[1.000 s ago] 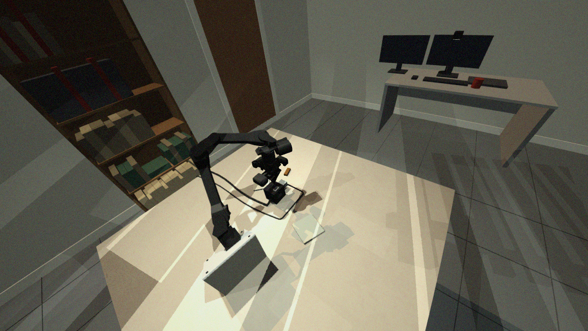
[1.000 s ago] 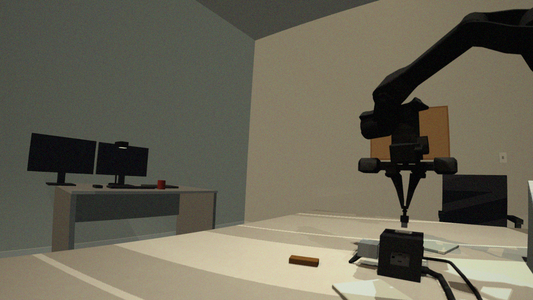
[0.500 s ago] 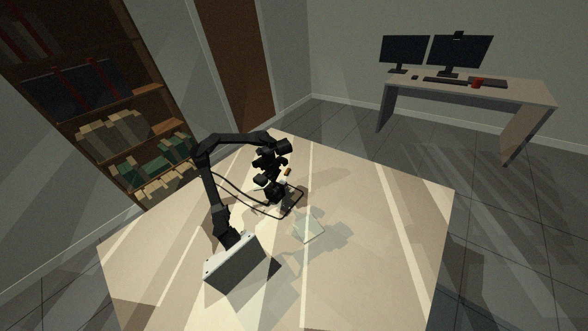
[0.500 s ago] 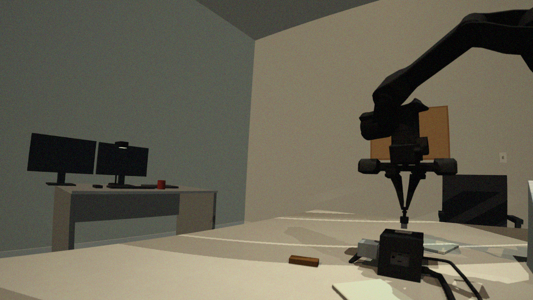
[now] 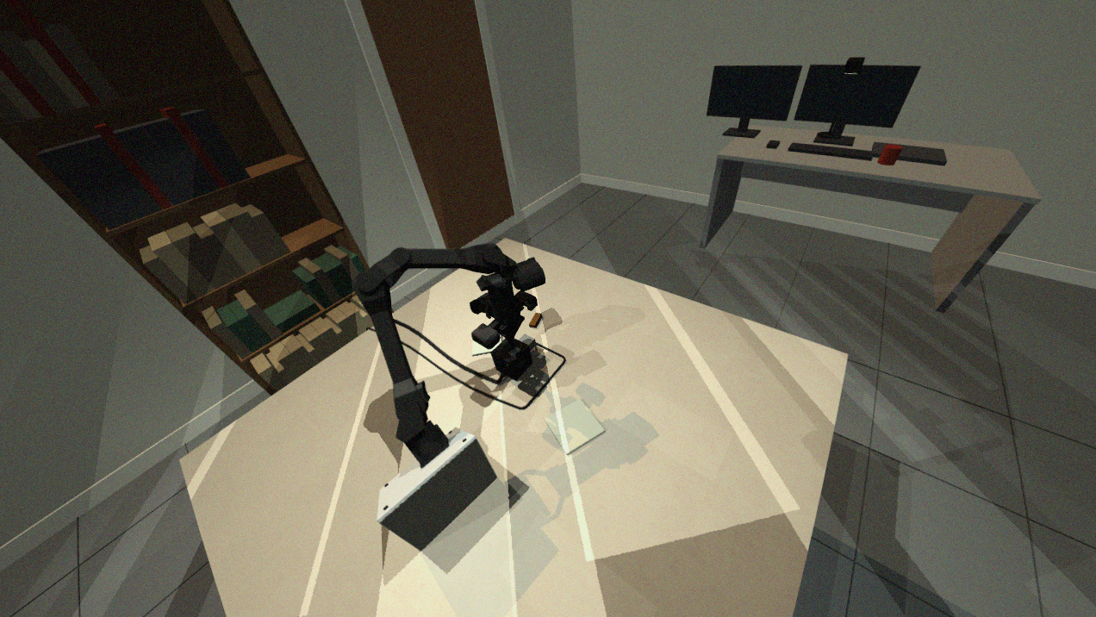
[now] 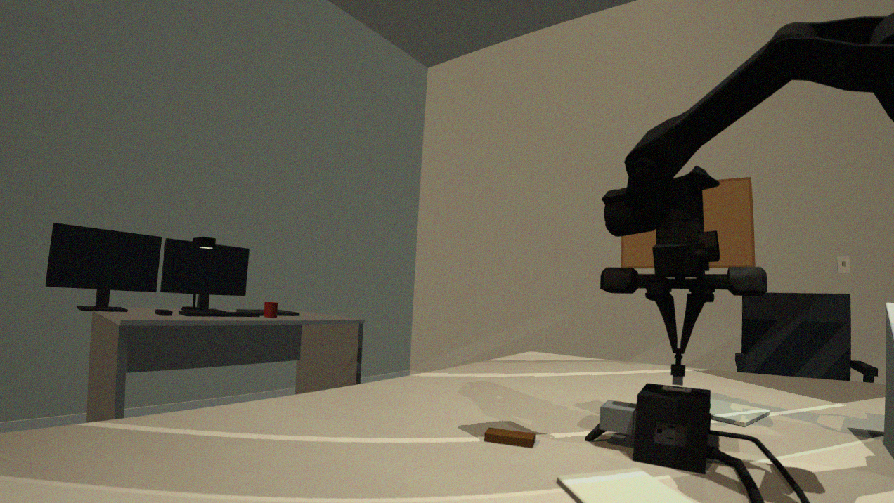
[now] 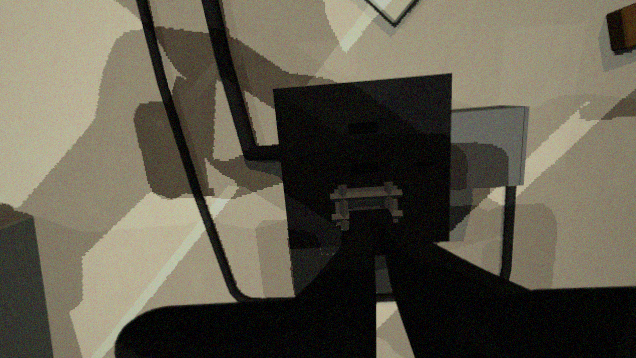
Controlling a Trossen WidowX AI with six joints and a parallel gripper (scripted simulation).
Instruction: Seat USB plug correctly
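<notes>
The arm (image 5: pixel 383 321) was matte black with blocky, rounded links, rising from a grey box base (image 5: pixel 437 490). Its hand (image 6: pixel 677 368) carried two slim tapering black fingers (image 6: pixel 668 322).

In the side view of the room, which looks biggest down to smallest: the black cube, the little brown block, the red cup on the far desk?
1. Power cube
2. Brown block
3. Red cup, though it stands much farther from the camera, so its true size is unsure.

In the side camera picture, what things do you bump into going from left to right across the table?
Brown block → grey box → black power cube, with the pincer holding the USB plug above it → glass sheet.
</notes>
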